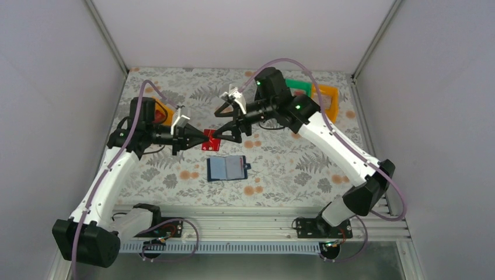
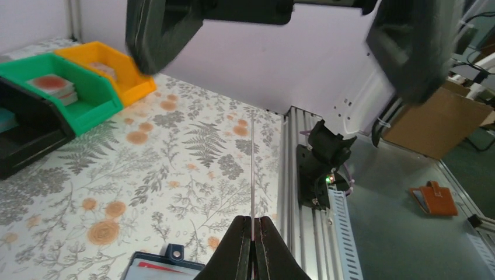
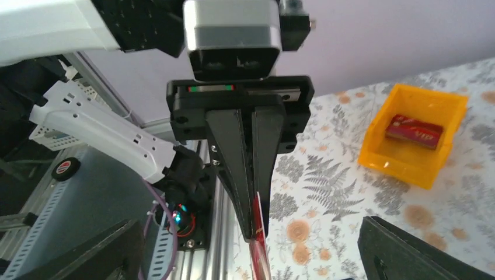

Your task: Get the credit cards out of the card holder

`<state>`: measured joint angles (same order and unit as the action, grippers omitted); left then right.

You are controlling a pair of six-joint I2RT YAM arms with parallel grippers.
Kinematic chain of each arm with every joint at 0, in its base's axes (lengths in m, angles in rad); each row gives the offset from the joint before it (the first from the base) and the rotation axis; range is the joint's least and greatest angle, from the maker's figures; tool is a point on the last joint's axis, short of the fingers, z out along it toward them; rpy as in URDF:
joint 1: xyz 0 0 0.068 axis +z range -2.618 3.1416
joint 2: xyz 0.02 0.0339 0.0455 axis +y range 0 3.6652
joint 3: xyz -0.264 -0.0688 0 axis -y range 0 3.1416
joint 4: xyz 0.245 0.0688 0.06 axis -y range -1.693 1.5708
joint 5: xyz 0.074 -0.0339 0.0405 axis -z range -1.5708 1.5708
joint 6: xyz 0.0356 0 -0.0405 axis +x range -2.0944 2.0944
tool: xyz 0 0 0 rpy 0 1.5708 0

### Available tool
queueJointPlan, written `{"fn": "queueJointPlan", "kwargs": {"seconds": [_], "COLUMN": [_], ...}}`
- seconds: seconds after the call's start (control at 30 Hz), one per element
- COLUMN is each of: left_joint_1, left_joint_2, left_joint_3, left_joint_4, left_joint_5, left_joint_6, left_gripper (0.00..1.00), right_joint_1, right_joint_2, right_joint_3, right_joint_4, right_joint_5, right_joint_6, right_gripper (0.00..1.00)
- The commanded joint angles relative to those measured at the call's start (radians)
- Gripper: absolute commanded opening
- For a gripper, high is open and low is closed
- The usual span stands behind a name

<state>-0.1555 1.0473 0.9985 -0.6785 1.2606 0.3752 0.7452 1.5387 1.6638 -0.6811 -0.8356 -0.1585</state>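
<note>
One navy card holder [image 1: 227,168] lies open on the tabletop [image 1: 175,181], nearest the arm bases. Just beyond it, above the surface, the left claw [image 1: 205,138] pinches a red credit card [image 1: 213,143] tight. The right claw [image 1: 225,123] stands wide, fingers spread near that card. Farther back sit a green bin [image 1: 299,87] and an orange bin [image 1: 328,97].

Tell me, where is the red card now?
The red card is pinched in the left pincer, near the centre of the top view, just beyond the wallet.
</note>
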Motion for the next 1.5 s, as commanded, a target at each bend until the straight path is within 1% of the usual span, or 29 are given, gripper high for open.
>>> {"fn": "queueJointPlan", "kwargs": {"seconds": [0.0, 0.07, 0.17, 0.3, 0.33, 0.43, 0.47, 0.5, 0.53, 0.57, 0.6, 0.67, 0.7, 0.73, 0.8, 0.83, 0.9, 1.03, 1.1, 1.17, 1.23, 1.3, 1.37, 1.43, 1.47], "left_joint_1": [-0.014, -0.017, -0.018, -0.019, -0.019, -0.019, -0.019, -0.018, -0.018, -0.017, -0.016, -0.015, -0.016, -0.017, -0.043, -0.080, -0.170, -0.371, -0.448, -0.513, -0.549, -0.556, -0.556, -0.559, -0.559], "left_joint_2": [0.018, 0.020, 0.022, 0.022, 0.021, 0.020, 0.019, 0.020, 0.019, 0.020, 0.025, 0.051, 0.071, 0.091, 0.131, 0.146, 0.165, 0.194, 0.206, 0.225, 0.251, 0.271, 0.278, 0.284, 0.290], "left_joint_3": [0.030, 0.033, 0.040, 0.040, 0.038, 0.031, 0.028, 0.022, 0.018, 0.022, 0.037, 0.111, 0.184, 0.252, 0.378, 0.429, 0.488, 0.489, 0.481, 0.474, 0.483, 0.493, 0.480, 0.458, 0.450], "left_joint_4": [-0.040, -0.039, -0.041, -0.034, -0.029, 0.001, 0.023, 0.054, 0.083, 0.099, 0.100, 0.070, 0.043, 0.002, -0.060, -0.078, -0.094, -0.070, -0.047, -0.011, 0.030, 0.074, 0.122, 0.155, 0.166], "left_joint_5": [0.063, 0.063, 0.063, 0.058, 0.057, 0.038, 0.010, -0.040, -0.110, -0.201, -0.304, -0.530, -0.607, -0.650, -0.681, -0.708, -0.779, -1.025, -1.131, -1.243, -1.336, -1.399, -1.434, -1.454, -1.467], "left_joint_6": [0.086, 0.087, 0.085, 0.069, 0.062, 0.023, -0.008, -0.050, -0.095, -0.121, -0.130, -0.109, -0.058, -0.013, 0.083, 0.118, 0.178, 0.288, 0.362, 0.450, 0.514, 0.554, 0.590, 0.622, 0.631], "left_gripper": [0.02, 0.03, 0.03, 0.02, 0.02, 0.02, 0.05, 0.22, 0.45, 0.58, 0.61, 0.61, 0.61, 0.62, 0.62, 0.62, 0.63, 0.69, 0.74, 0.79, 0.81, 0.81, 0.80, 0.75, 0.71], "right_joint_1": [0.031, 0.039, 0.042, 0.042, 0.042, 0.040, 0.035, 0.028, 0.013, -0.009, -0.036, -0.111, -0.145, -0.165, -0.165, -0.163, -0.159, -0.144, -0.125, -0.103, -0.093, -0.087, -0.080, -0.078, -0.077], "right_joint_2": [0.062, 0.077, 0.085, 0.057, 0.050, 0.029, 0.025, 0.025, 0.028, 0.032, 0.041, 0.064, 0.069, 0.064, 0.045, 0.039, 0.043, 0.052, 0.050, 0.062, 0.070, 0.058, 0.038, 0.029, 0.027], "right_joint_3": [0.016, 0.025, 0.025, 0.000, -0.008, -0.029, -0.036, -0.039, -0.041, -0.045, -0.045, -0.055, -0.080, -0.103, -0.126, -0.129, -0.125, -0.116, -0.103, -0.064, -0.030, -0.042, -0.078, -0.093, -0.093], "right_joint_4": [-0.065, -0.086, -0.102, -0.087, -0.083, -0.070, -0.062, -0.052, -0.035, 0.004, 0.027, 0.067, 0.106, 0.161, 0.260, 0.290, 0.352, 0.398, 0.389, 0.345, 0.293, 0.300, 0.326, 0.337, 0.336], "right_joint_5": [-0.005, 0.008, 0.011, -0.022, -0.017, 0.026, 0.050, 0.081, 0.126, 0.173, 0.222, 0.255, 0.248, 0.269, 0.379, 0.431, 0.484, 0.530, 0.564, 0.598, 0.617, 0.631, 0.646, 0.641, 0.640], "right_joint_6": [-0.012, -0.013, -0.013, -0.022, -0.022, 0.000, 0.020, 0.052, 0.098, 0.183, 0.289, 0.521, 0.627, 0.754, 0.918, 1.006, 1.151, 1.402, 1.480, 1.538, 1.564, 1.583, 1.606, 1.619, 1.618], "right_gripper": [0.86, 0.71, 0.39, 0.08, 0.04, 0.04, 0.04, 0.04, 0.04, 0.04, 0.04, 0.04, 0.04, 0.04, 0.04, 0.04, 0.04, 0.04, 0.04, 0.04, 0.04, 0.04, 0.04, 0.04, 0.04]}}
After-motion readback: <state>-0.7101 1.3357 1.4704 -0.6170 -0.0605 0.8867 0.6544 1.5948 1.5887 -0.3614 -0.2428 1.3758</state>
